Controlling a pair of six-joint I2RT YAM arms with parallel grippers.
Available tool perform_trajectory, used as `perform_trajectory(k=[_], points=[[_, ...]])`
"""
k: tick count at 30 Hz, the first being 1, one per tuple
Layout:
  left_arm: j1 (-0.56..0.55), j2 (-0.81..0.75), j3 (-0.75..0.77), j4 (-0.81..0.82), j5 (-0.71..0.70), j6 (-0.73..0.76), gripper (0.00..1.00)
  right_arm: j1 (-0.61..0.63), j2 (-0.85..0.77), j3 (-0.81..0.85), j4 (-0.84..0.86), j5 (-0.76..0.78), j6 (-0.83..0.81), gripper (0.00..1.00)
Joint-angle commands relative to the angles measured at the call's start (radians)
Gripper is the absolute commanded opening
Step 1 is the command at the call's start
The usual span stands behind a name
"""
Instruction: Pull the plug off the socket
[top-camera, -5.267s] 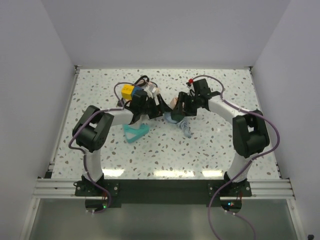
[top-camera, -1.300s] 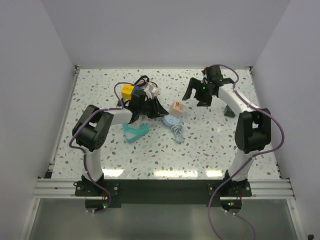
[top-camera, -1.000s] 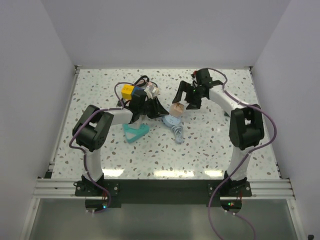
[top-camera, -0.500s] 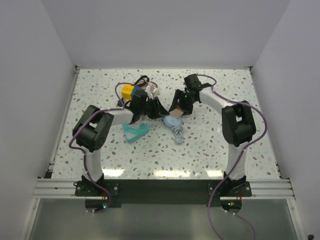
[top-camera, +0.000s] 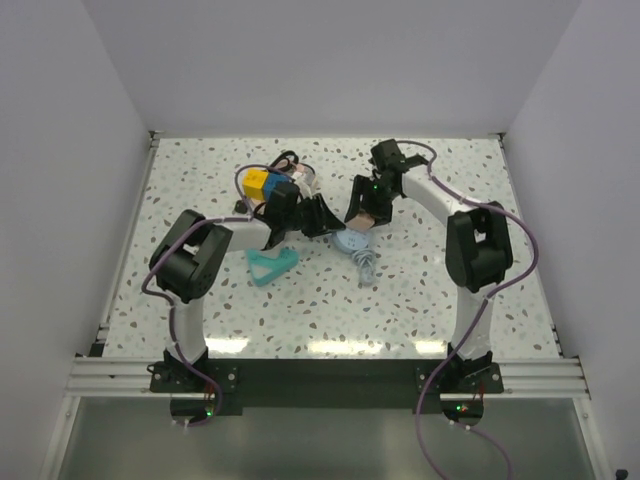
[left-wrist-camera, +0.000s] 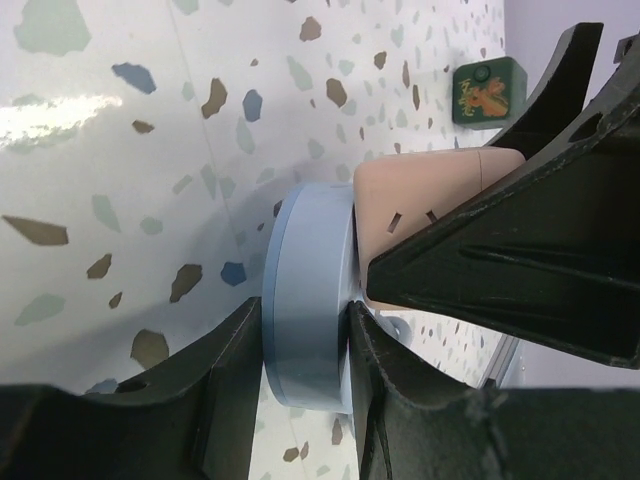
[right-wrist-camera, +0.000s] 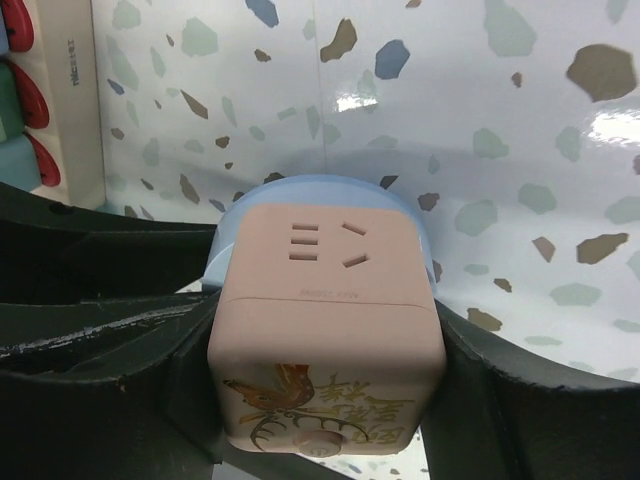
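The grips look set, but the pull itself is not done: the pink plug sits flush against the round blue socket at mid-tabletop. The left claw is clamped across the socket's rim and the right claw squeezes the plug's sides.

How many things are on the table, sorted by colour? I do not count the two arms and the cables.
Pink: 1, the slotted cube
Light blue: 1, the round disc
Teal: 1, the triangular block
Green: 1, the small cube
Yellow and blue: 1, the two-colour block
Cream with red outlets: 1, the power strip
Total: 6
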Motion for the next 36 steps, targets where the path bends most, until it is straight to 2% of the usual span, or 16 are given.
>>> perform_trajectory(k=[1,9,14,17,24,29,31,36], points=[[0.031,0.098,-0.025,-0.125,-0.138,0.065,0.00,-0.036,-0.076,0.101,-0.090,0.029,-0.072,0.00],[0.037,0.152,-0.003,-0.102,-0.136,0.053,0.00,-0.034,0.000,0.077,-0.079,0.017,-0.095,0.00],[0.037,0.175,0.003,-0.102,-0.130,0.044,0.00,-0.027,-0.074,0.008,0.008,-0.040,-0.086,0.00],[0.037,0.177,-0.002,-0.104,-0.132,0.039,0.00,-0.033,-0.125,-0.008,-0.004,-0.026,-0.102,0.00],[0.037,0.187,-0.003,-0.101,-0.127,0.038,0.00,-0.086,-0.125,0.034,-0.083,-0.095,-0.134,0.00],[0.039,0.183,-0.005,-0.104,-0.129,0.038,0.00,-0.154,-0.127,0.046,-0.078,-0.282,-0.132,0.00],[0.039,0.184,-0.002,-0.102,-0.129,0.035,0.00,-0.154,-0.108,0.103,-0.142,-0.281,-0.169,0.00],[0.039,0.194,0.007,-0.096,-0.121,0.023,0.00,-0.143,-0.141,-0.001,-0.028,-0.215,-0.091,0.00]])
